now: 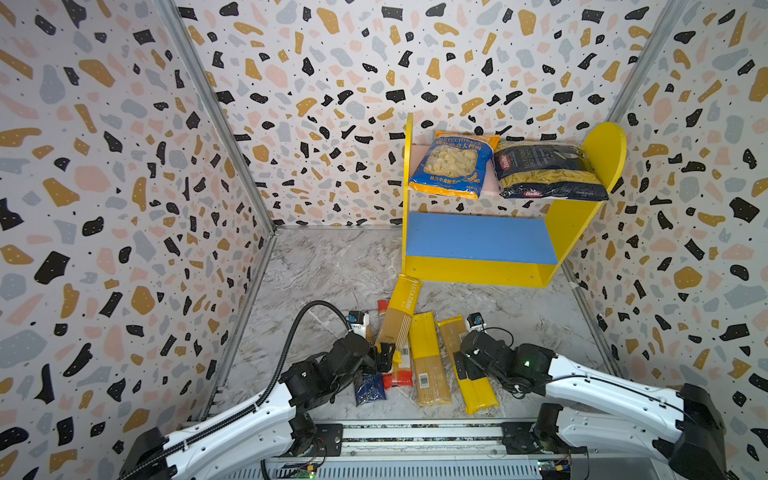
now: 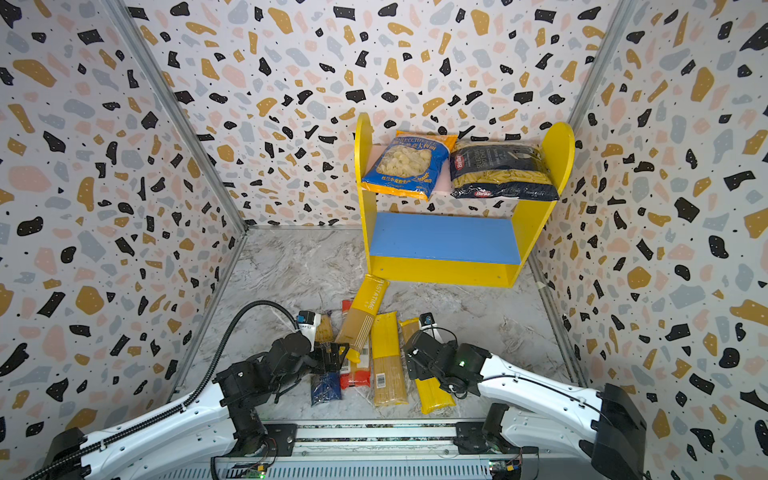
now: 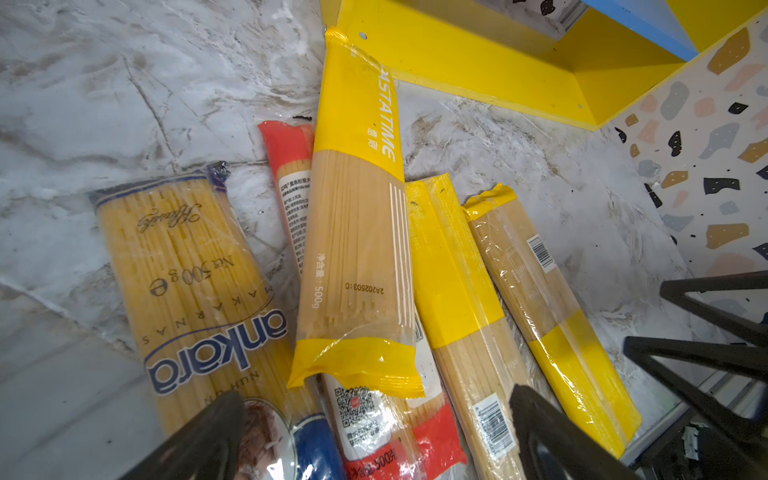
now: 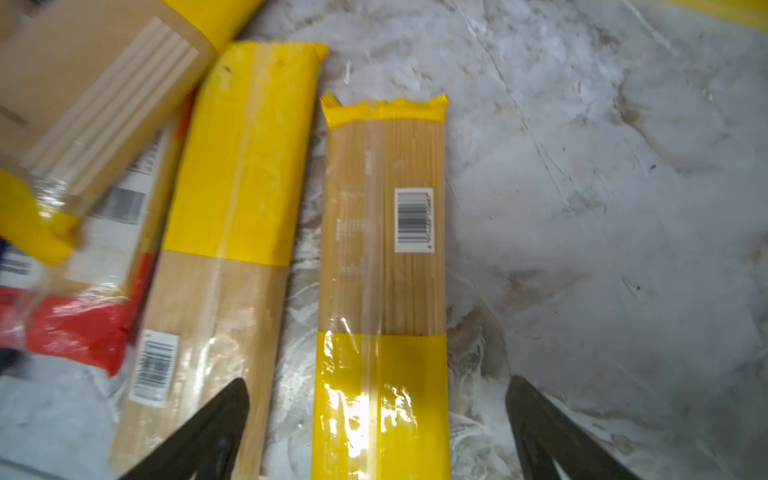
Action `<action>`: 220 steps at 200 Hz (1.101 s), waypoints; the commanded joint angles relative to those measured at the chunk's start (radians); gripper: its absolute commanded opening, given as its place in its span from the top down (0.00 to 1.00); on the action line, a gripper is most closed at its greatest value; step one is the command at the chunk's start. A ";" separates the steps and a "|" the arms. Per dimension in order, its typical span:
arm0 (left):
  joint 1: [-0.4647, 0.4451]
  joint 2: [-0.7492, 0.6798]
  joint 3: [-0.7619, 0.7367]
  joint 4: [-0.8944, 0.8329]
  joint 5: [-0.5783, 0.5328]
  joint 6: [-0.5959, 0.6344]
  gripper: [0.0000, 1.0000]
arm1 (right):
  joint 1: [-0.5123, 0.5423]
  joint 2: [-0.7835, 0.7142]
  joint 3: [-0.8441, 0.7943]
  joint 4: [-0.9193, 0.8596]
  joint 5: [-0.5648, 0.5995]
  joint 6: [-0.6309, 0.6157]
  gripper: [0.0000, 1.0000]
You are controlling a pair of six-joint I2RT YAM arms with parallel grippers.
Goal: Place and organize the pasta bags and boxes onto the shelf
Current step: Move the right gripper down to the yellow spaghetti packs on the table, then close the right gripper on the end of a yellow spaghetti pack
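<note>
The shelf (image 1: 473,272) stands at the back right, its blue lower board (image 1: 478,237) bare. On its upper board lie the blue-orange orecchiette bag (image 1: 453,166) and the navy Barilla bag (image 1: 548,170). Several long packs lie on the floor in front. A yellow Pastatime pack (image 3: 357,232) lies slanted across the slim red pack (image 3: 374,419), with the blue-ended pack (image 3: 199,282) beside it. My left gripper (image 3: 376,415) hangs open over their near ends. Two more yellow packs (image 4: 232,208) lie side by side. My right gripper (image 4: 378,399) is open, straddling the outer one (image 4: 382,291).
Patterned walls (image 1: 124,208) close in the left, back and right of the marble floor (image 1: 332,270). A metal rail (image 1: 415,436) runs along the front edge. The right arm (image 3: 706,332) shows close beside the outer yellow pack in the left wrist view.
</note>
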 commanded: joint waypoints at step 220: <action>0.003 -0.019 -0.051 0.046 0.009 0.015 0.00 | 0.054 0.231 -0.263 0.284 -0.149 0.152 0.36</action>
